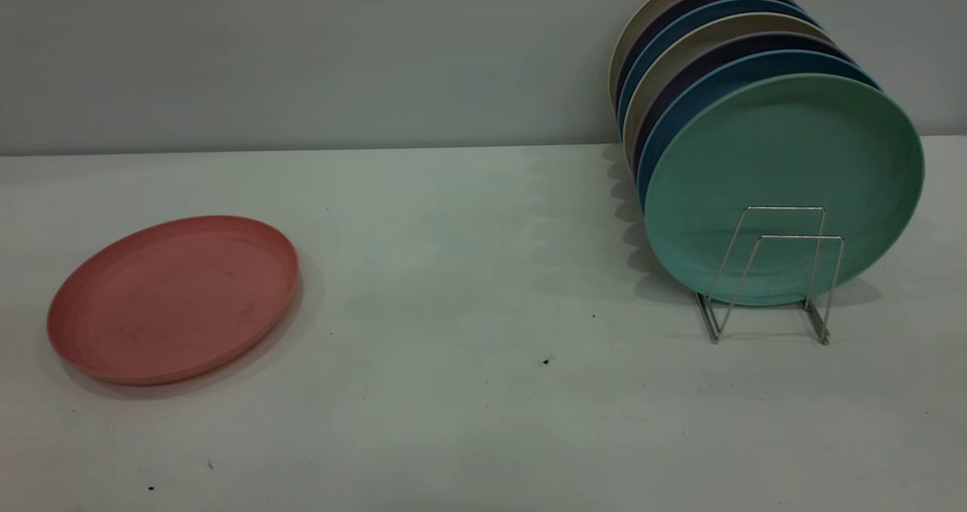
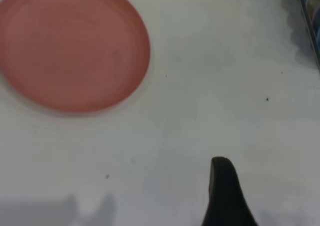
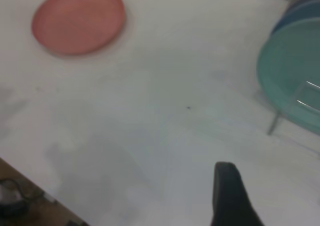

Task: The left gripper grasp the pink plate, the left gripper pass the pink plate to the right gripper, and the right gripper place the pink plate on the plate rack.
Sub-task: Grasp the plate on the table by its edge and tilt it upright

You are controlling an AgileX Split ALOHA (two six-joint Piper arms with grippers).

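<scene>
The pink plate (image 2: 70, 49), probably light, stiff and slick, lies flat on the counter (image 1: 468, 270), well away from the left end effector (image 2: 225, 193); its raised rim is likely the best hold. I cannot tell either end effector's opening.

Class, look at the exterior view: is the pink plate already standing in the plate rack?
No, the pink plate lies flat on the table, apart from the plate rack.

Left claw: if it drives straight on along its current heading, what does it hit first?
Probably just bare table. In the left wrist view one finger of the left claw points across open tabletop. The pink plate lies flat well off to one side, outside that line. Depth is unclear, so this is a rough read.
</scene>
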